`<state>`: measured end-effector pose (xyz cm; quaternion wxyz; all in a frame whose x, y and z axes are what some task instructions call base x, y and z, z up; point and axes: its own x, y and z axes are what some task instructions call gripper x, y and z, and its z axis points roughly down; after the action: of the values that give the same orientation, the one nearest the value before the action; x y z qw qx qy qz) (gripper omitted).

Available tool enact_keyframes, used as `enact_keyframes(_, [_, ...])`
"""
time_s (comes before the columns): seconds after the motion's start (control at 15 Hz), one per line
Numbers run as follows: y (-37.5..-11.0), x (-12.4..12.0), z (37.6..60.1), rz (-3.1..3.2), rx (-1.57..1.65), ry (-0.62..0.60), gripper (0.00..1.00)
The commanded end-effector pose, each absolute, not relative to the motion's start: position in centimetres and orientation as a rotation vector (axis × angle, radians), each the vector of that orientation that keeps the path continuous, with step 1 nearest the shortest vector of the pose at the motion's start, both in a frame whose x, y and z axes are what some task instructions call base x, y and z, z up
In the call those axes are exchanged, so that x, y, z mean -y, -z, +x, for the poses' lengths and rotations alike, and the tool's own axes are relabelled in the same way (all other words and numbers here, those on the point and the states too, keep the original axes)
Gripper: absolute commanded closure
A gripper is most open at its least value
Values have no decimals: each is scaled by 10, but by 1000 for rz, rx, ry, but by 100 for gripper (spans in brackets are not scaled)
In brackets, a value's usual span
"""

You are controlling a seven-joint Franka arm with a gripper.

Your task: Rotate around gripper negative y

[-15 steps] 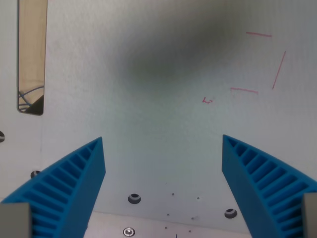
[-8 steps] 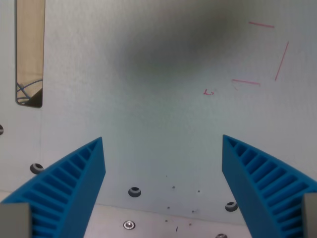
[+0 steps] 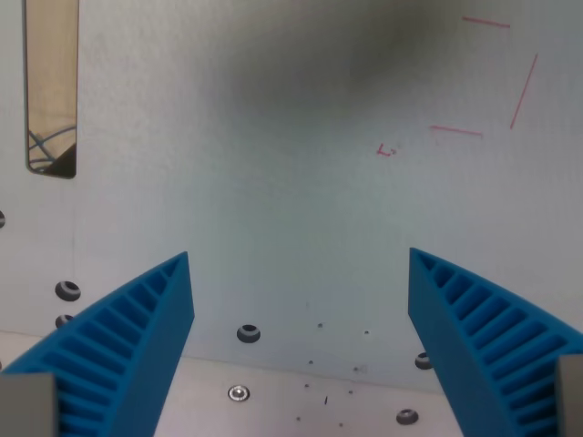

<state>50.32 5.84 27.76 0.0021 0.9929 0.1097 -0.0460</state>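
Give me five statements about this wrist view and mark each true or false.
1. The gripper is open with nothing between its blue fingers. True.
2. The red pen lines sit at the wrist view's upper right. True.
3. A long slot cuts the white panel at the wrist view's upper right. False: it is at the upper left.
4. A red cube lies on the panel. False: no cube shows.
5. Screws show near the bottom edge. True.

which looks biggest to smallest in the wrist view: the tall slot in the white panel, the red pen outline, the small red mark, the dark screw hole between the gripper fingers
1. Tall narrow slot in the white panel
2. Red pen outline of an open rectangle, sprawling about as wide but only thin lines
3. Dark round screw hole
4. Small red scribbled mark, close to the hole in size, so unsure
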Motion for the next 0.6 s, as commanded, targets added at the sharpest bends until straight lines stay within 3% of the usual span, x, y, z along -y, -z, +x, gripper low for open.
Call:
enact_keyframes(0.07, [-283, -60, 514, 3052, -338, 471, 0])
enact_keyframes(0.6, [-283, -60, 514, 3017, -334, 611, 0])
